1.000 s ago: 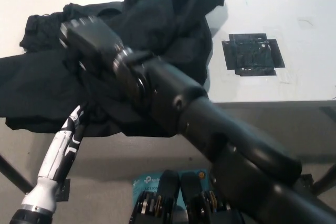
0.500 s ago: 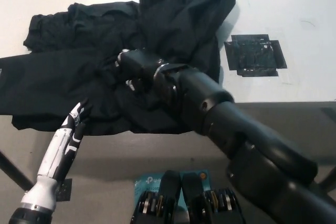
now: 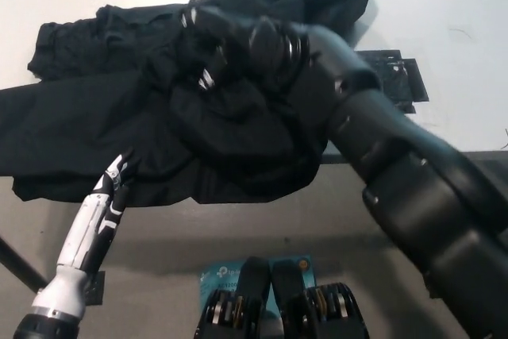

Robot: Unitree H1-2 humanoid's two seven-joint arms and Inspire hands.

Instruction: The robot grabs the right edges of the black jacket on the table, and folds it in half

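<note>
The black jacket (image 3: 87, 125) lies crumpled across the white table (image 3: 444, 5), and its front hem hangs over the table's near edge. My black right hand (image 3: 218, 45) is over the middle of the jacket, closed on a bunched fold of cloth that sags below it. The right forearm (image 3: 357, 117) crosses the jacket's right part and hides it. My white left hand (image 3: 115, 180) rests low at the left, touching the jacket's front hem; its grip cannot be made out.
A black square patch (image 3: 401, 77) lies on the table right of the jacket, partly behind my right arm. The table's front edge (image 3: 476, 152) runs across at mid-height, with grey floor below it.
My right hand has moved up and back over the jacket, now holding a bunch of cloth that has gathered beneath it. The left hand has stayed at the hem.
</note>
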